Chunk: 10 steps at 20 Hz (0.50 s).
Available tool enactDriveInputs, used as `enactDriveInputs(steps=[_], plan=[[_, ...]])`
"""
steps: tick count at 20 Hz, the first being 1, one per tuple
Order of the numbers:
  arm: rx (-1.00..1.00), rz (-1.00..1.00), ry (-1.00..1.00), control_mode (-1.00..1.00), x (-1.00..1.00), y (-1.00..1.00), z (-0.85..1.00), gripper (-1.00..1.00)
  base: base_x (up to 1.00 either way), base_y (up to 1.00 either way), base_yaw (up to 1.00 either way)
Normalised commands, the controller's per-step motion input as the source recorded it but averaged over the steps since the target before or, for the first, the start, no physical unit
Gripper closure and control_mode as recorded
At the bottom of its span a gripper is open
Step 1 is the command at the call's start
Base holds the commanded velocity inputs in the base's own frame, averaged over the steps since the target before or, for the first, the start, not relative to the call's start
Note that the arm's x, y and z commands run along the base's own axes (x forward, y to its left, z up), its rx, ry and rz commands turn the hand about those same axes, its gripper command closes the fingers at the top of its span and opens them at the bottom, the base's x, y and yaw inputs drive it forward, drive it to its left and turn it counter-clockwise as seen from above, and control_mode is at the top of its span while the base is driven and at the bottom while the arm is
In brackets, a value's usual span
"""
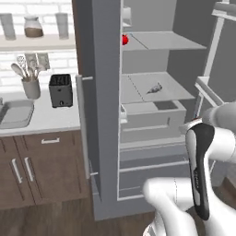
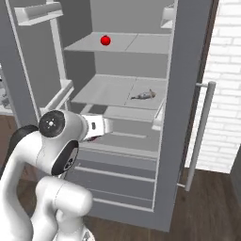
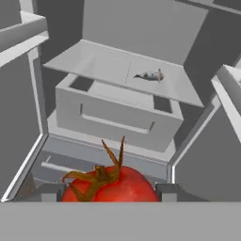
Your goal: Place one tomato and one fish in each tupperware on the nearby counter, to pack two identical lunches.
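We hold a tomato (image 3: 109, 184) between our fingers (image 3: 51, 192), the gripper (image 3: 109, 193) closed on its red body with the brown stem pointing up. In the right base view the hand sits just in front of the open fridge (image 2: 179, 117), low, near the drawer (image 2: 129, 123). Beyond it, on the middle shelf (image 2: 103, 89), a small grey fish (image 2: 145, 95) lies towards the right side. A second tomato (image 2: 106, 40) rests on the upper shelf (far back, left of centre). Away to the left, on the counter (image 1: 50, 117), a sink (image 1: 17, 114) sits at the left edge, with a black toaster (image 1: 61, 90) and a utensil holder (image 1: 31, 86) behind it.
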Motion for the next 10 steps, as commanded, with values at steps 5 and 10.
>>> enactDriveInputs(steps=[5,10], plan=[[0.0,0.0,0.0,1.0,0.0,0.0,0.0,1.0,-1.0,0.05,0.38],[0.0,0.0,0.0,1.0,0.0,0.0,0.0,1.0,-0.46,0.47,0.72]])
